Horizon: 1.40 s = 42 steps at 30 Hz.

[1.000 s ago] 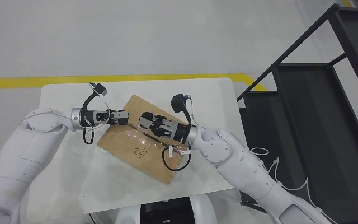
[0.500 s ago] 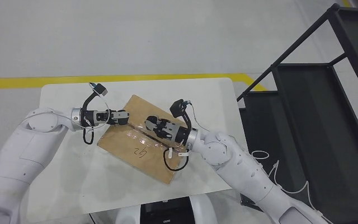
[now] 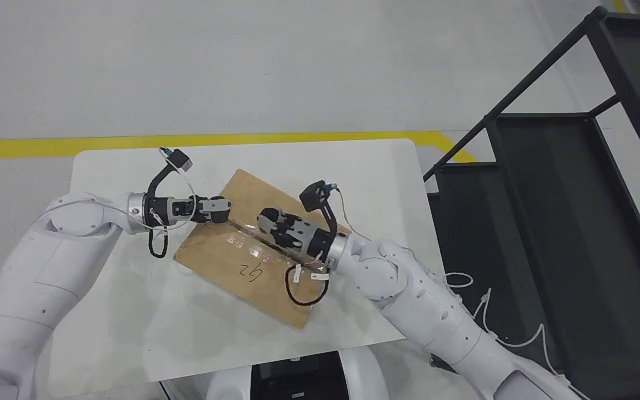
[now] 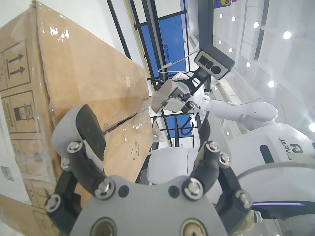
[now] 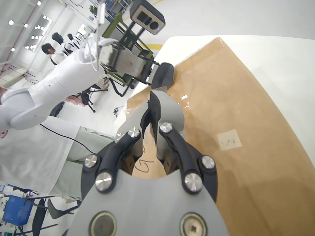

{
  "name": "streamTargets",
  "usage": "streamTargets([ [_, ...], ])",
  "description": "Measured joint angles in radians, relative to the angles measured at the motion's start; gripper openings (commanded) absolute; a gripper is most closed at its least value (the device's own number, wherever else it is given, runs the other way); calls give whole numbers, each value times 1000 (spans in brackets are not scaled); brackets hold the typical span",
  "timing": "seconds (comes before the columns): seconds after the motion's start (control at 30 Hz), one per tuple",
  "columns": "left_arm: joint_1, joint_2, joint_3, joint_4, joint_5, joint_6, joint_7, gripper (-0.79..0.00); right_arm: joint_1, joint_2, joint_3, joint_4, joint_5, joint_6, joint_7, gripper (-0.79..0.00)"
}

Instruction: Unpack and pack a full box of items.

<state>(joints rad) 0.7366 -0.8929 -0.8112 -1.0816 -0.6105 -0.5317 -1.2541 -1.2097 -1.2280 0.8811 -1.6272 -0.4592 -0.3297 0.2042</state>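
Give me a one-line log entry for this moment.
box flaps shut, on table | left gripper open at box edge | right gripper shut over taped seam | nothing unpacked yet

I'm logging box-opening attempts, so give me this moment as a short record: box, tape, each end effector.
box: cardboard box, flaps closed, on the white table
tape: clear tape along the top seam, crumpled at one end
left end effector: open, at the box edge where the seam ends
right end effector: shut, tips over the seam; cannot tell whether it pinches tape
unpacking: not yet begun
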Motion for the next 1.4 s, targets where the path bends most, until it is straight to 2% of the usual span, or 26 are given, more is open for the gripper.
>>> streamTargets([
  [0.23, 0, 0, 0, 0, 0, 0, 0, 0, -23, -7, 17, -29, -3, 8, -87, -785],
  [0.27, 0, 0, 0, 0, 0, 0, 0, 0, -25, -9, 14, -29, -9, 13, -94, -646],
  [0.3, 0, 0, 0, 0, 0, 0, 0, 0, -26, -11, 10, -27, -12, 17, -96, -259],
  [0.33, 0, 0, 0, 0, 0, 0, 0, 0, -26, -12, 6, -24, -15, 20, -96, -62],
  [0.37, 0, 0, 0, 0, 0, 0, 0, 0, -26, -15, 1, -19, -17, 25, -96, 0],
  [0.67, 32, 5, -23, -42, 34, 28, 50, 0, -17, -28, -4, 8, -19, 35, -108, 0],
  [1.0, 65, 10, -64, -73, 62, 49, 54, 0, -64, -6, 91, -62, 11, -109, -39, 0],
  [1.17, 74, 9, -77, -78, 69, 54, 54, 0, -69, -2, 127, -79, 8, -80, -19, 0],
  [1.4, 86, 6, -92, -84, 73, 53, 55, 0, -27, -13, 105, -70, -20, -46, -10, 0],
])
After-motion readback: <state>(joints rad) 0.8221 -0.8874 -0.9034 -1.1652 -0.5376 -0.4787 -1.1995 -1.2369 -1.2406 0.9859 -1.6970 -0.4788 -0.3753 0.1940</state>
